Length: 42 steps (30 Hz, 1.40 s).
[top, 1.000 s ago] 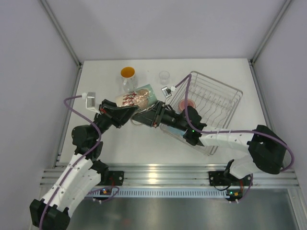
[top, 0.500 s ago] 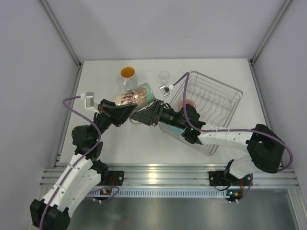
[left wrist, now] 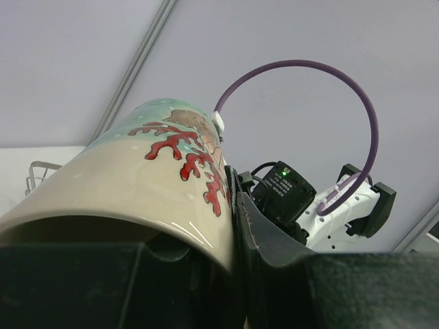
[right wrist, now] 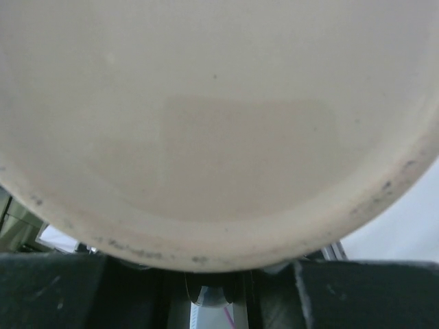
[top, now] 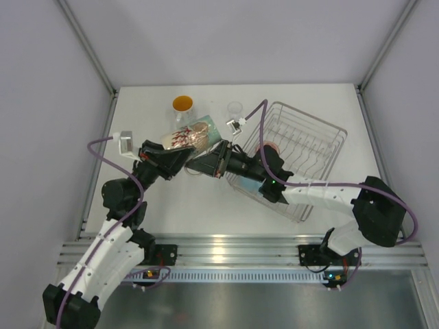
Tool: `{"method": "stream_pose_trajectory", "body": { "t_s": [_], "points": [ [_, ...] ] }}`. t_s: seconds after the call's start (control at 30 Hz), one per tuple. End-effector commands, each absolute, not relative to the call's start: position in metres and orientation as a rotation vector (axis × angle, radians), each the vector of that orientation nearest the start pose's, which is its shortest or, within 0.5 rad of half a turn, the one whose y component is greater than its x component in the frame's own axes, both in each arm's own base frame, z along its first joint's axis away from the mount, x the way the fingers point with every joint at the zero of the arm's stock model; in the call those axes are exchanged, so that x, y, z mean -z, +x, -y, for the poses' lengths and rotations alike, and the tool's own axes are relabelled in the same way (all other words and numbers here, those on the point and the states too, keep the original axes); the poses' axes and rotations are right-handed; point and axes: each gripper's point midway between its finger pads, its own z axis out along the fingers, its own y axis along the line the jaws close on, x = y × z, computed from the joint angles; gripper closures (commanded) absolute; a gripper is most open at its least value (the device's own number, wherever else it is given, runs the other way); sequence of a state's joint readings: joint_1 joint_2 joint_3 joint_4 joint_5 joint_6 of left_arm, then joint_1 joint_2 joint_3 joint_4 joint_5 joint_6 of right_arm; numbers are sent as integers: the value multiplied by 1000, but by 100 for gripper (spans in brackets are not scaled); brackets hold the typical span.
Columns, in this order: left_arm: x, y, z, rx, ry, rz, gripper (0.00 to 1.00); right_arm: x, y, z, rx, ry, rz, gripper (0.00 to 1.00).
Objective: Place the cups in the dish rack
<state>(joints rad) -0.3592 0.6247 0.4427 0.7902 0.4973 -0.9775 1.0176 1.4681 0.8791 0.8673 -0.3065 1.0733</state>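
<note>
The cream patterned mug (top: pixel 188 137), stiff, glazed and breakable, hangs pinched by its wall in your left hand (top: pixel 177 155), base against your right hand (top: pixel 204 160), whose closure I cannot tell; grip its body firmly.

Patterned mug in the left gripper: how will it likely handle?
Patterned mug looks glazed and glossy, so probably rigid but slippery to grip. Held tilted in the air, it would likely fall if released. It looks ceramic, so probably breakable if dropped.
</note>
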Motion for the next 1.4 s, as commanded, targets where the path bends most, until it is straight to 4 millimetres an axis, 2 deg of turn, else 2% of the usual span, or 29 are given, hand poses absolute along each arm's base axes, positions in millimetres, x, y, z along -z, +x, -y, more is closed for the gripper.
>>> {"method": "stream_pose_trajectory", "body": {
  "t_s": [0.0, 0.2, 0.23, 0.27, 0.33, 0.4, 0.43, 0.5, 0.53, 0.6, 0.83, 1.07, 1.13, 1.17, 1.37],
  "points": [
    [-390, 164, 208, 1505, 336, -1124, 100, -394, 139, -432, -2047, -407, -1328, 100],
    [-379, 171, 212, 1520, 318, -1170, 100, -393, 132, -421, -2054, -411, -1304, 100],
    [-378, 173, 212, 1524, 310, -1177, 95, -388, 133, -418, -2047, -396, -1312, 100],
    [-376, 174, 213, 1530, 304, -1185, 91, -392, 134, -412, -2042, -381, -1290, 100],
    [-372, 176, 213, 1533, 289, -1199, 76, -388, 140, -406, -2018, -338, -1295, 100],
    [-369, 178, 213, 1530, 276, -1205, 68, -394, 143, -396, -1995, -303, -1268, 100],
    [-367, 180, 213, 1530, 269, -1212, 63, -388, 147, -393, -1978, -282, -1282, 100],
    [-364, 180, 214, 1533, 266, -1220, 58, -393, 149, -383, -1968, -248, -1251, 100],
    [-362, 181, 214, 1533, 264, -1227, 53, -389, 152, -379, -1956, -234, -1257, 100],
    [-359, 182, 214, 1533, 259, -1234, 50, -392, 154, -372, -1947, -209, -1246, 100],
    [-357, 185, 215, 1534, 246, -1243, 38, -382, 164, -358, -1913, -156, -1261, 100],
    [-356, 186, 218, 1549, 246, -1258, 28, -374, 182, -333, -1838, -91, -1292, 100],
    [-355, 187, 218, 1547, 242, -1261, 2, -367, 189, -325, -1813, -68, -1304, 100],
    [-355, 188, 218, 1547, 241, -1262, 2, -370, 189, -319, -1809, -60, -1294, 100],
    [-352, 187, 218, 1550, 242, -1270, 2, -354, 204, -291, -1686, -6, -1343, 100]
  ]
}}
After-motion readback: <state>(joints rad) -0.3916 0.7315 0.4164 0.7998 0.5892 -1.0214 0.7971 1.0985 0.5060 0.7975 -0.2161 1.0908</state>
